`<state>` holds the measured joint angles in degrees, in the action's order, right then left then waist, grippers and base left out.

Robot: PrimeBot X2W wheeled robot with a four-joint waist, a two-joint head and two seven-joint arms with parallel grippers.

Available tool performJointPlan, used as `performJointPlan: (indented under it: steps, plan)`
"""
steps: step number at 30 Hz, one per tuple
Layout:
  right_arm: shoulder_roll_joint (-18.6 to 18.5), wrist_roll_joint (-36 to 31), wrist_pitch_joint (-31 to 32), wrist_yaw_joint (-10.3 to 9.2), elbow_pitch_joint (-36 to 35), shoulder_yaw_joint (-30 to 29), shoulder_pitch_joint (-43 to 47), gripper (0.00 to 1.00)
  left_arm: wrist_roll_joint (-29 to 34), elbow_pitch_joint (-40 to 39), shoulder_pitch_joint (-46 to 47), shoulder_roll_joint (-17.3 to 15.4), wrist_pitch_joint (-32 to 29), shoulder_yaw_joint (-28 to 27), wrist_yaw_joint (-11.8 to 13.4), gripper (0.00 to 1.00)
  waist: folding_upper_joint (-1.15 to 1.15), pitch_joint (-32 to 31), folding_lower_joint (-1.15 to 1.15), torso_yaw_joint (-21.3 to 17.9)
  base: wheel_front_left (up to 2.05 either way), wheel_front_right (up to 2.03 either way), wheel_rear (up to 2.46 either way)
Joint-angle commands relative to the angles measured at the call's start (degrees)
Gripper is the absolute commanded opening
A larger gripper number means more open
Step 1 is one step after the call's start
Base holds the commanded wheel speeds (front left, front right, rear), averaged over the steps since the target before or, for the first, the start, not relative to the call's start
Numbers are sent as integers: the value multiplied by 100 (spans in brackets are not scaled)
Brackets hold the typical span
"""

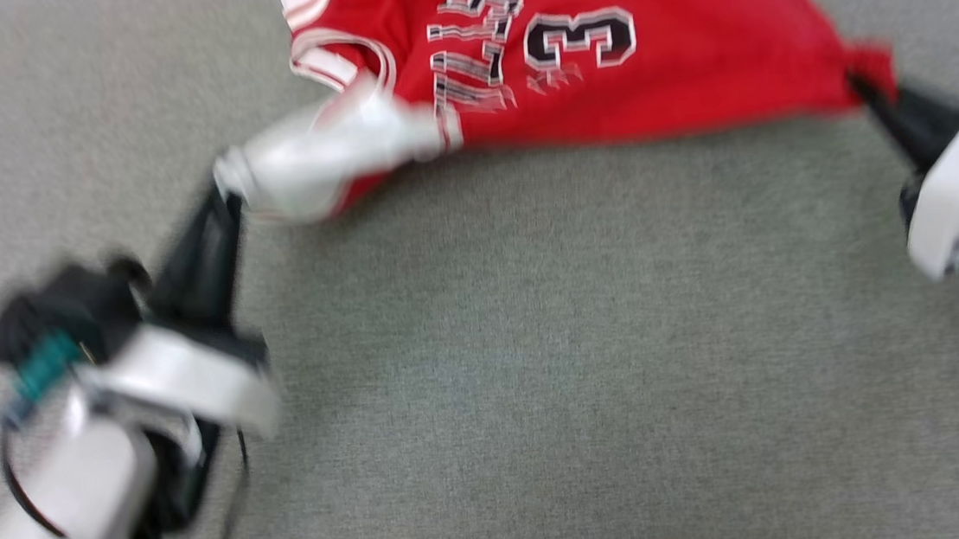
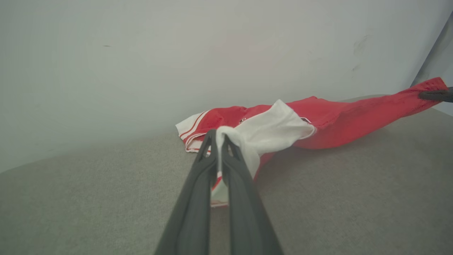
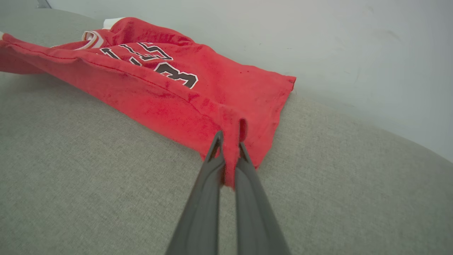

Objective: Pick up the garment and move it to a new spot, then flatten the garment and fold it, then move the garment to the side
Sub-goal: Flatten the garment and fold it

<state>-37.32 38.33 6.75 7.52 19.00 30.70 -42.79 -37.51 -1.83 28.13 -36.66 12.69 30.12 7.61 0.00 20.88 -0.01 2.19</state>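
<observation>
On coarse grey weave (image 1: 538,342), rumpled red garment (image 1: 688,69), white sleeve (image 1: 322,157) bunched

We see a counter (image 1: 542,386) covered in grey woven cloth, its weave plain and unpatterned. Behind it, in both wrist views, stands a pale wall (image 2: 177,53), meeting the counter's far edge. Faint scuff marks (image 2: 359,42) show on the wall toward the upper right of the left wrist view, and a bluish-grey panel (image 2: 440,49) runs slantwise at that view's right edge.
</observation>
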Motion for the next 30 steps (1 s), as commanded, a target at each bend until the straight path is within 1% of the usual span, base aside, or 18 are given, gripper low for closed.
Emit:
performJointPlan:
  steps: [1,3,5,7,11,17,19,23,30]
  plan:
    - [-6,-9,12,-7,-60,-57,223,0,-58,-89,-237,7,-14,48,49,0,0,-240,1,-26,0,0,0]
    - [-22,-55,63,-7,-113,-107,644,0,-185,-165,-630,22,-18,129,83,0,0,-423,1,3,0,0,0]
    - [-12,-47,131,-7,-163,-186,1034,0,-232,-134,-959,-34,-38,196,131,0,0,-587,1,37,0,0,0]
    - [3,-89,153,-8,-212,-260,1379,0,-354,-105,-1246,9,-50,246,160,0,0,-752,1,50,0,0,0]
    - [66,-130,244,-7,-280,-354,2051,0,-590,-43,-1798,33,-103,401,155,0,0,-1077,1,70,0,0,0]
    - [126,-185,346,-7,-394,-502,2868,0,-1040,36,-2744,55,-172,548,202,0,0,-1496,1,23,0,0,0]
    - [146,-168,391,-7,-419,-543,3125,0,-1207,37,-3049,86,-176,589,179,0,0,-1610,1,16,0,0,0]
    - [98,-112,456,-8,-495,-650,3633,0,-1476,39,-3574,103,-170,653,174,0,0,-1827,1,14,0,0,0]
    - [50,-61,524,-8,-689,-935,4461,0,-1833,-21,-4182,48,-293,750,143,0,0,-2065,1,29,0,0,0]
